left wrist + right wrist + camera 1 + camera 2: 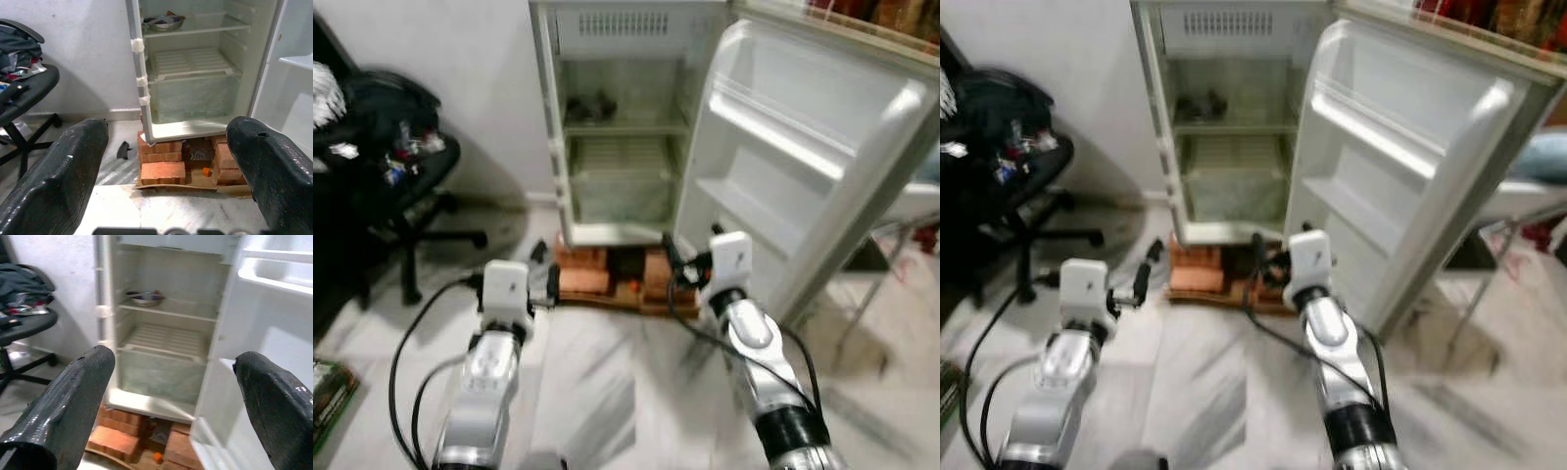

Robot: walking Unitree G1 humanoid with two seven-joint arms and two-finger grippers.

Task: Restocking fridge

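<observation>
Room: pale marble floor (607, 392), white wall, black office chair (401, 186) piled with clothes on the robot's left.
Fridge: fridge (622, 127) straight ahead, raised on bricks (161, 171), door (803, 147) swung wide to the right, door shelves bare.
Contents: metal bowl (164, 22) on the upper shelf; ribbed cover over the crisper drawer (193, 98) below.
Left arm: extended forward at low height, left end effector (166, 161) aimed at the fridge base, fingers spread wide, holding nothing.
Right arm: extended forward, nearer the door, right end effector (171, 396) pointed into the cabinet, fingers wide apart, holding nothing.
</observation>
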